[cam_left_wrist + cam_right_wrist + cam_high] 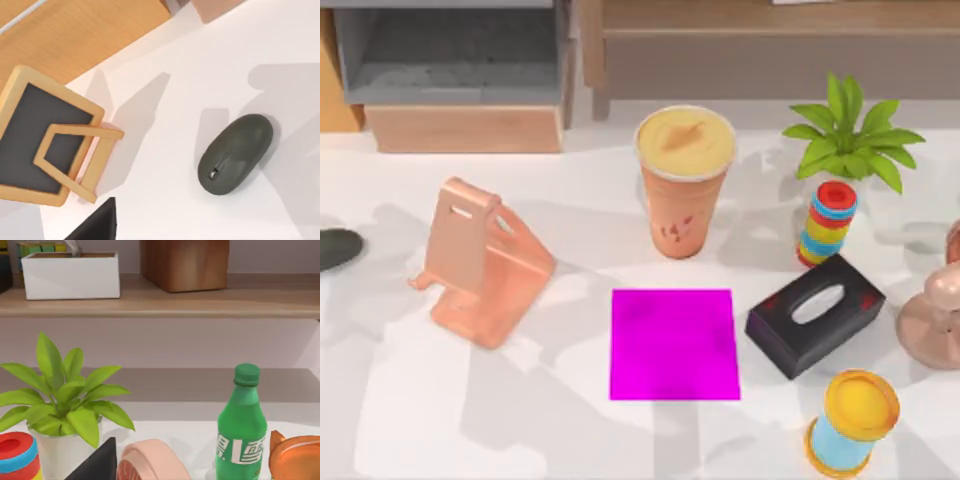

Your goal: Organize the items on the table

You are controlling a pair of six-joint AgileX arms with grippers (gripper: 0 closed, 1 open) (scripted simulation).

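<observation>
Top view: orange cup (pixel 685 180) upright behind magenta square (pixel 674 344); mouse (pixel 335 248) at table (pixel 420 420) left edge. I can't tell either gripper's opening from here.

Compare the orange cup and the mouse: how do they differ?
The cup stands tall and upright; the mouse lies low and flat. The cup is orange with a creamy yellow top; the mouse is plain dark grey. The cup sits mid-table behind the magenta mat; the mouse is at the table's far left edge in the top view. Both rest on the white tabletop, untouched.
</observation>
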